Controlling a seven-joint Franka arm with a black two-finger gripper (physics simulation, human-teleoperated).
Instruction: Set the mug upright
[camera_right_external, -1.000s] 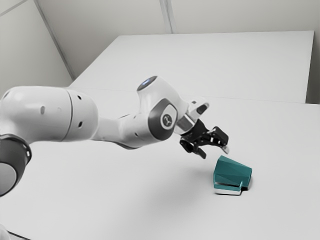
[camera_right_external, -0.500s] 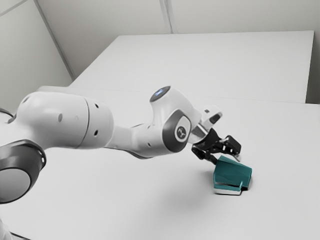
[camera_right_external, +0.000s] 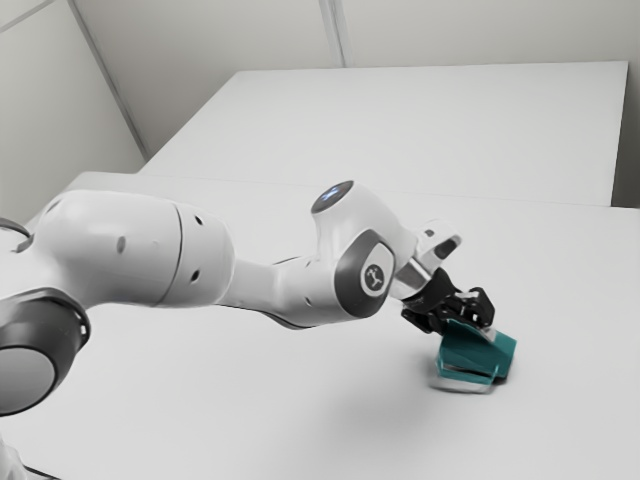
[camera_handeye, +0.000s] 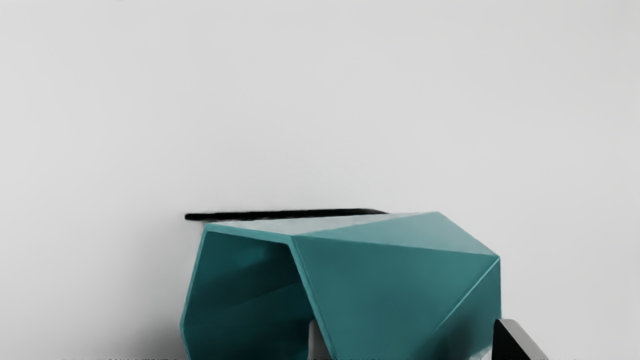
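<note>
Teal faceted mug (camera_right_external: 478, 352) lies tipped on its side on the smooth white desk (camera_right_external: 300, 400), just below the black two-finger pincer (camera_right_external: 466, 329). From where I stand the pincer is spread wide, one finger (camera_handeye: 316, 345) inside the mug's open mouth, the other outside, by its base end.

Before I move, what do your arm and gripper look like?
My arm is glossy white with rounded segments, thin dark seams and dark grey joint covers. One cover bears a pale emblem; the round cap above it shows a small blue mark. My gripper is black, with an angular, jointed build.
</note>
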